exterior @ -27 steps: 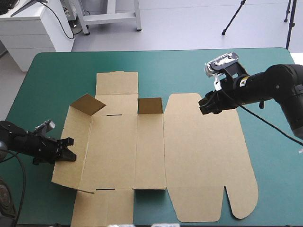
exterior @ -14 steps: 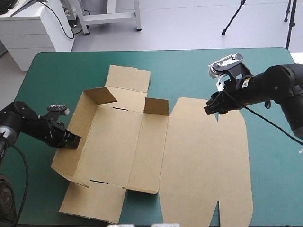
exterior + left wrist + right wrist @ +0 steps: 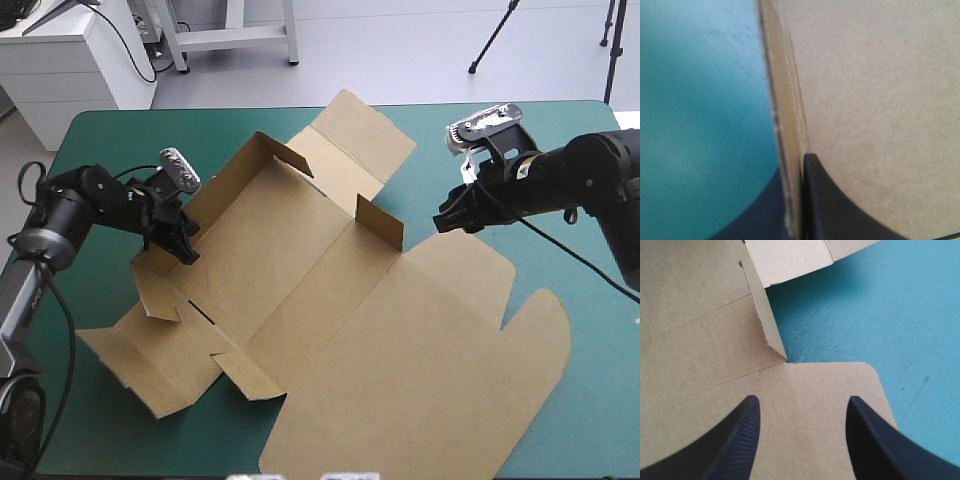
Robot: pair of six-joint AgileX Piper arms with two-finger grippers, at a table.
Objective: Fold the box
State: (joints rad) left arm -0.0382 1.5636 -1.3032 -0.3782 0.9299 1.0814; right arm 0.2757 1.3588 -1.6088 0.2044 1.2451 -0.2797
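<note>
The brown box (image 3: 330, 330) lies unfolded and turned askew on the teal-green cover (image 3: 560, 180). Its long left wall (image 3: 225, 175) and a small flap (image 3: 380, 222) stand raised, while the lid (image 3: 440, 350) lies flat toward the near right. My left gripper (image 3: 185, 245) is shut on the box at that wall's near end. In the left wrist view the board's edge (image 3: 790, 115) runs between the black fingers (image 3: 840, 210). My right gripper (image 3: 448, 215) hovers open over the lid's far corner (image 3: 840, 385), holding nothing.
A far flap (image 3: 365, 135) points toward the table's far edge. Two near flaps (image 3: 130, 360) lie by the left front. The lid reaches close to the front edge. Bare teal-green cover (image 3: 865, 305) shows at the far right.
The box has swung clockwise across the table, its left wall carried toward the far side and raised higher by my left gripper. My right gripper has hardly moved.
</note>
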